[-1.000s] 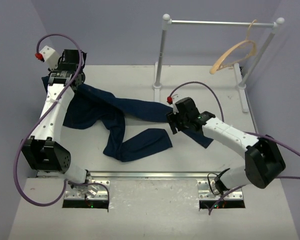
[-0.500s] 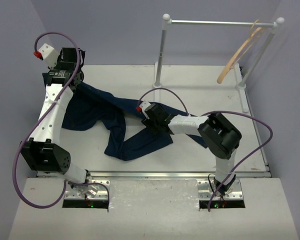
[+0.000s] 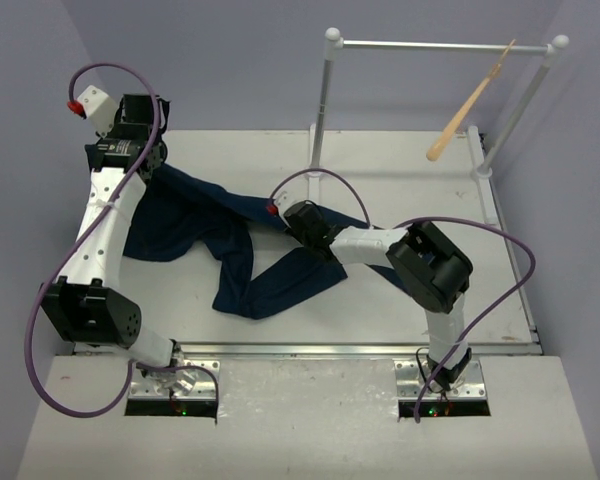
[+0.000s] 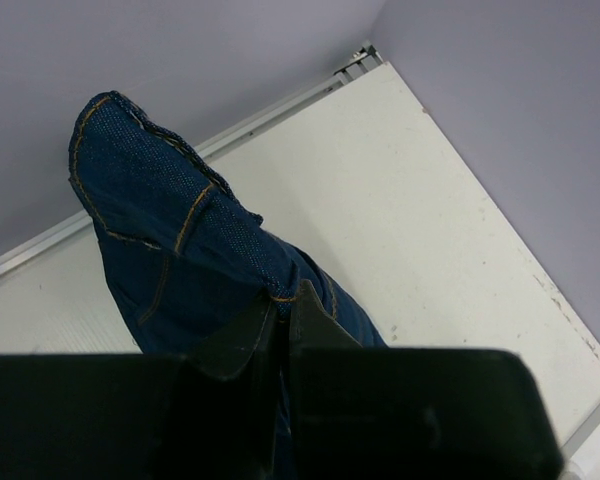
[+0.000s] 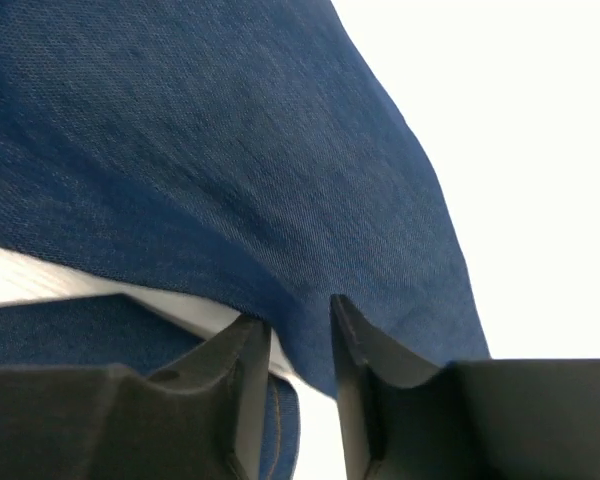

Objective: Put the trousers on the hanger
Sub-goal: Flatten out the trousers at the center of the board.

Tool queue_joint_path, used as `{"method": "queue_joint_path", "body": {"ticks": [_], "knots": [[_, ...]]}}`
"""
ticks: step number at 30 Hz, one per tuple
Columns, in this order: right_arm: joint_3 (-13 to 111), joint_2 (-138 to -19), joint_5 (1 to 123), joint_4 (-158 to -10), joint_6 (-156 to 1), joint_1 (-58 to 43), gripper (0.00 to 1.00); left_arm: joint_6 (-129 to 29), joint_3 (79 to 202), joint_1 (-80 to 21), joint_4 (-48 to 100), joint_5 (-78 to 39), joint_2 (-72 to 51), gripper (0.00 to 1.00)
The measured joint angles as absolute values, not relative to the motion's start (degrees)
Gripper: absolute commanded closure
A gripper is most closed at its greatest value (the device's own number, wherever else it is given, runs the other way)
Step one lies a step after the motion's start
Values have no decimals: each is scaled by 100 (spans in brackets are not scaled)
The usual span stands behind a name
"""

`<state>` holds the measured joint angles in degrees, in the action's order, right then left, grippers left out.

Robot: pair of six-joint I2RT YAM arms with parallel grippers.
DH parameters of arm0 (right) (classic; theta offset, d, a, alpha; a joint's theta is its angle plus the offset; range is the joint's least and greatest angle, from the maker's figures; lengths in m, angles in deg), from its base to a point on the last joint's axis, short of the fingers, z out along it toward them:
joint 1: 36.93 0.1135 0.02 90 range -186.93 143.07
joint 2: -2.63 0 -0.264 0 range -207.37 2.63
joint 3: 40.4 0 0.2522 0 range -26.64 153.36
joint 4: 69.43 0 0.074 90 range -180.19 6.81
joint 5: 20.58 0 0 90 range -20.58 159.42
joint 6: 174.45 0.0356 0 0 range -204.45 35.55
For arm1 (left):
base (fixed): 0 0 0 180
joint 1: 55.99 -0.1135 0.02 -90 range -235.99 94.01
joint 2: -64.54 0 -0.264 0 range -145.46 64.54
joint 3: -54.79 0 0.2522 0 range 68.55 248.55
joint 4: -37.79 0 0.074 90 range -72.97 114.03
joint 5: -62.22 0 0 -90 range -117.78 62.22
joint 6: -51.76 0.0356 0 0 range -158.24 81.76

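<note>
The dark blue trousers [image 3: 195, 215] lie spread on the table, waist at the far left and the legs trailing right and toward the near edge. My left gripper [image 3: 140, 168] is shut on the waistband; in the left wrist view its tips [image 4: 280, 305] pinch a stitched seam of the trousers [image 4: 160, 220], which hang lifted. My right gripper [image 3: 298, 222] sits low on the upper leg, and in the right wrist view it [image 5: 300, 325] is closing on a fold of the denim [image 5: 230, 150]. The tan wooden hanger [image 3: 465, 115] hangs on the rail at the far right.
The white rail [image 3: 440, 45] with ball-topped posts stands at the far right of the white table [image 3: 400, 170]. Purple cables loop above both arms. The right arm's elbow [image 3: 435, 265] is folded over the lower trouser leg.
My right gripper swept left along the trouser leg and its jaws are closing on the denim. The hanger swung on the rail and now shows edge-on. The left arm stayed put.
</note>
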<state>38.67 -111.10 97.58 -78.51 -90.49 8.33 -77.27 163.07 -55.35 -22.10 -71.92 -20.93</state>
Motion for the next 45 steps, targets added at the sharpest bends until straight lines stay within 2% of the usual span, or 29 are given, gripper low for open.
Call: {"method": "queue_joint_path", "body": {"ticks": [2, 9, 14, 20, 24, 31, 34, 35, 36, 37, 39, 41, 44, 45], "knots": [[3893, -11175, 9739, -7848, -9036, 807, 100, -7715, 16307, -5535, -2210, -7193, -2089, 100], [3713, -11035, 9727, -7838, -9092, 708, 100, -7663, 16289, -5533, -2218, -7190, -2013, 100], [3227, -9945, 9726, -8116, -9231, 699, 100, -7635, 16023, -5534, -2150, -7250, -1765, 100], [3693, -9558, 9585, -8350, -9690, 492, 100, -7583, 15887, -5535, -2012, -7351, -1628, 98], [4324, -9846, 9279, -8675, -9979, 105, 100, -7531, 15979, -5535, -1872, -7466, -1860, 96], [5596, -11114, 8988, -8891, -10483, -595, 100, -7571, 16853, -5535, -1662, -7568, -3223, 100], [5960, -11713, 8900, -8962, -10641, -707, 95, -7611, 17462, -5535, -1589, -7627, -4132, 100], [6062, -11893, 8865, -8992, -10676, -729, 90, -7610, 17732, -5535, -1592, -7674, -4473, 100], [6157, -12055, 8836, -9016, -10701, -746, 82, -7597, 18030, -5535, -1585, -7719, -4816, 95], [6242, -12197, 8828, -9038, -10711, -761, 75, -7556, 18322, -5535, -1590, -7768, -5126, 86], [6358, -12391, 8825, -9086, -10704, -790, 62, -7419, 18828, -5535, -1484, -7886, -5675, 57], [6445, -12470, 8867, -9145, -10655, -807, 52, -7215, 19233, -5535, -1283, -8021, -6114, 33], [6591, -12477, 8954, -9291, -10376, -833, 40, -6729, 19649, -5535, -731, -8234, -6627, 4], [6643, -12450, 8951, -9343, -10265, -846, 34, -6533, 19707, -5535, -498, -8291, -6728, 0]]}}
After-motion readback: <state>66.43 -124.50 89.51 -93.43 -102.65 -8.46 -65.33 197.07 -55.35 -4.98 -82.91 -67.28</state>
